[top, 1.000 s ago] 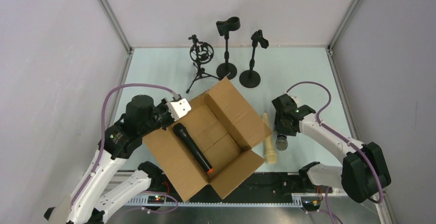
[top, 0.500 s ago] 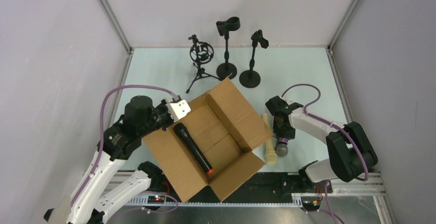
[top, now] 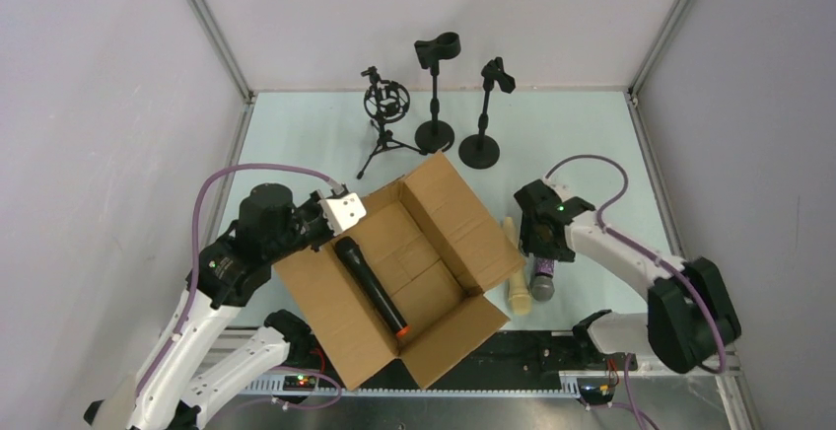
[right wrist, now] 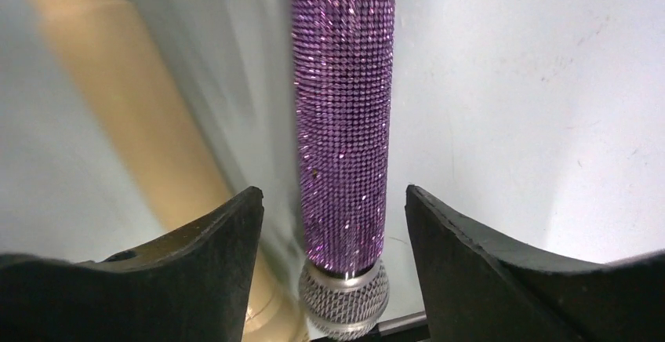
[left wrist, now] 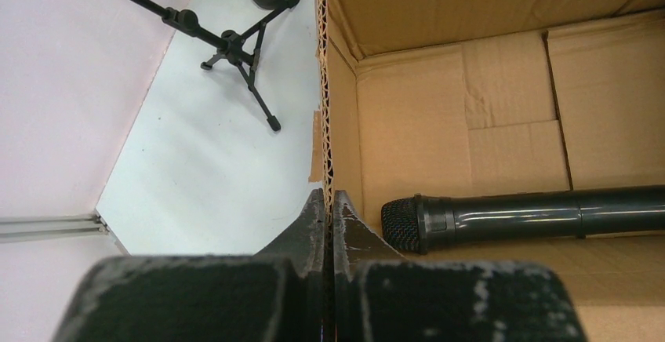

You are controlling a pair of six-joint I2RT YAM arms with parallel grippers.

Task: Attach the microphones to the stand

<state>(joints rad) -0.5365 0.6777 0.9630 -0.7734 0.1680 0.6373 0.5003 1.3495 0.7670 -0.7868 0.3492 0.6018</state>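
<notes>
A purple glitter microphone (right wrist: 343, 83) with a silver mesh head (top: 542, 288) lies on the table, right beside the cream-beige microphone (top: 515, 277). My right gripper (right wrist: 332, 193) straddles the purple one with its jaws open, a gap on each side. The black microphone (top: 370, 285) with an orange end lies inside the open cardboard box (top: 449, 218). My left gripper (left wrist: 329, 201) is shut on the box's left wall, close to the black microphone's head (left wrist: 404, 224). The stands (top: 435, 95) are at the back of the table.
A tripod stand with a round shock mount (top: 384, 105) and two round-based clip stands (top: 480, 149) are lined up behind the box. Grey walls close in the table on three sides. The box's flaps spread toward the cream microphone.
My right gripper has opened and let go of the purple microphone, which now rests on the table beside the cream one. The left arm and box have not moved.
</notes>
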